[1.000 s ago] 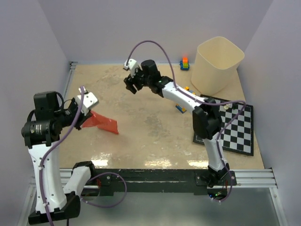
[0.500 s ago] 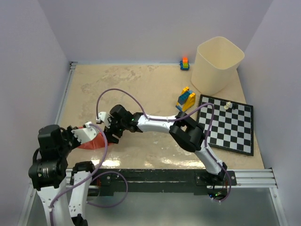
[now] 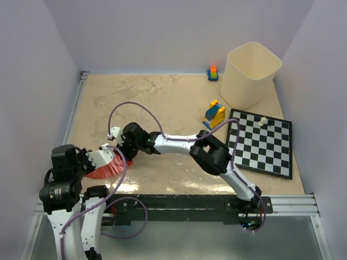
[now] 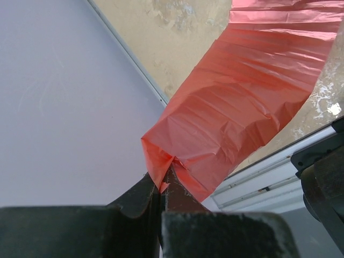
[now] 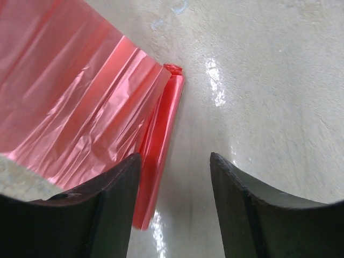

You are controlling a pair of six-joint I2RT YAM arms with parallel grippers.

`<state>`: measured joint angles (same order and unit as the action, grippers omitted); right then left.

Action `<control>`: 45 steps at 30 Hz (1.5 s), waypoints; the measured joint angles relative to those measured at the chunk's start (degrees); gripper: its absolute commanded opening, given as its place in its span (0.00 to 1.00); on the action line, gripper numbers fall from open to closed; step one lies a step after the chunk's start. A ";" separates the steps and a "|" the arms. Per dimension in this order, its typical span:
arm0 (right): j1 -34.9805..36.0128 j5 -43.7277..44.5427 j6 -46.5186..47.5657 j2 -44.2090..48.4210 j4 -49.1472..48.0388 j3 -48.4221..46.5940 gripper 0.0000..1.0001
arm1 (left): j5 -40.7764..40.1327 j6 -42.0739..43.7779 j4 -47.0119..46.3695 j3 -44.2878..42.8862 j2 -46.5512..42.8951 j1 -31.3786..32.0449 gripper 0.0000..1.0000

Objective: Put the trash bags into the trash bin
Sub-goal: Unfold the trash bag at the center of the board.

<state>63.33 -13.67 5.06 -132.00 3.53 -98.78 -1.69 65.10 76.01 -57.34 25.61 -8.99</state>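
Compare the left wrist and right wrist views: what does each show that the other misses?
Left wrist only: the left tool pinched shut on a corner of the thin crinkly red plastic bag, plus the pale wall and metal rail. Right wrist only: the right tool open, the bag's folded edge beside one finger. Both: the bag and the beige tabletop.

Checkerboard [image 3: 263,147] lies on the right side of the beige table [image 3: 162,103] — small white piece [image 3: 262,122] near its far edge. Yellow-and-blue blocks [image 3: 214,114] just beside it, another colourful block [image 3: 213,73] by the back wall.

Overhead wide; wrist views close, sharing bag [image 4: 242,97].
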 measured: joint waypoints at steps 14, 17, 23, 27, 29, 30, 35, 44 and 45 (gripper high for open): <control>3.93 16.87 -2.49 -1.55 -2.27 0.20 0.00 | 7.28 -1.57 -3.78 1.68 2.80 0.00 0.00; 0.31 17.29 -5.55 2.62 -0.68 4.74 0.00 | 12.76 -3.21 -8.50 2.62 5.97 0.00 0.00; -15.32 14.40 -11.26 15.80 1.88 14.73 0.56 | 25.22 -10.34 -20.11 6.64 19.02 0.15 0.00; -22.47 11.45 -12.94 19.37 1.36 19.37 0.60 | 29.33 -17.27 -25.70 4.46 32.30 2.99 0.00; -22.58 10.69 -13.77 18.38 1.46 21.11 0.62 | 30.64 -19.69 -25.51 -0.76 39.34 5.05 0.00; -22.08 10.34 -14.23 17.79 1.60 21.81 0.63 | 31.01 -20.22 -25.20 -3.72 41.59 5.57 0.00; -19.54 9.03 -15.69 17.00 1.05 22.75 0.64 | 30.40 -19.32 -19.96 -19.19 44.74 5.95 0.00; -18.67 8.17 -15.74 11.58 -1.44 11.72 0.64 | 28.85 -15.89 -12.52 -37.73 44.37 6.84 0.00; -18.67 8.15 -15.76 10.67 -1.60 10.84 0.65 | 28.72 -16.04 -11.98 -39.08 44.85 7.06 0.00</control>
<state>44.66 -5.52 -10.70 -121.34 1.93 -87.94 27.03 49.06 64.03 -96.42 70.46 -1.93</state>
